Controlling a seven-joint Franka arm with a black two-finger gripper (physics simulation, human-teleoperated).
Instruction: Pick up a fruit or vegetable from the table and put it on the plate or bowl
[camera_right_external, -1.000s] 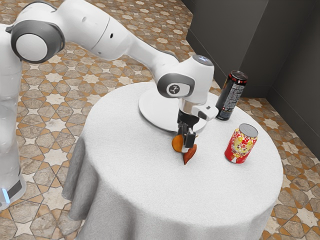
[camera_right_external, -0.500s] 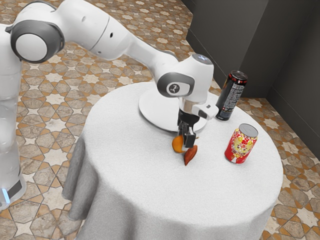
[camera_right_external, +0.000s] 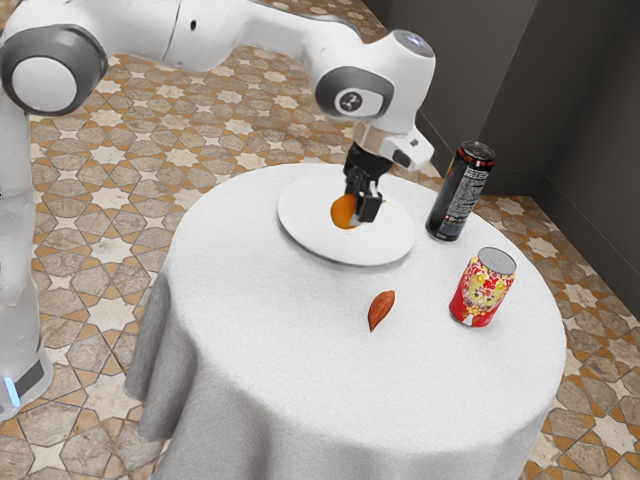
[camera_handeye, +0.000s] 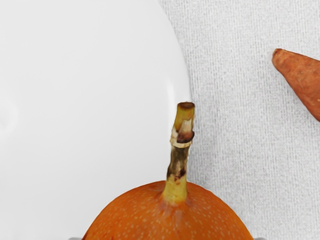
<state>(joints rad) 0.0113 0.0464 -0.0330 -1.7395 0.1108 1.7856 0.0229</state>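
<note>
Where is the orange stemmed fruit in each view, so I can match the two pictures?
Exterior view: orange fruit in the hand, over the white plate.
Wrist view: orange fruit just under the hand, its stem beside the plate's rim.
Shared landmark: the reddish sweet potato on the cloth.

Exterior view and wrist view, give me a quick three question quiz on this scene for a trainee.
1. True or false: the tool is shut on the orange stemmed fruit.
2. The fruit hangs over: A) the white plate B) a bowl C) a cutting board.
3. How many cans stand on the table?
Key: 1 true. 2 A. 3 two: the black can and the red can.
</note>
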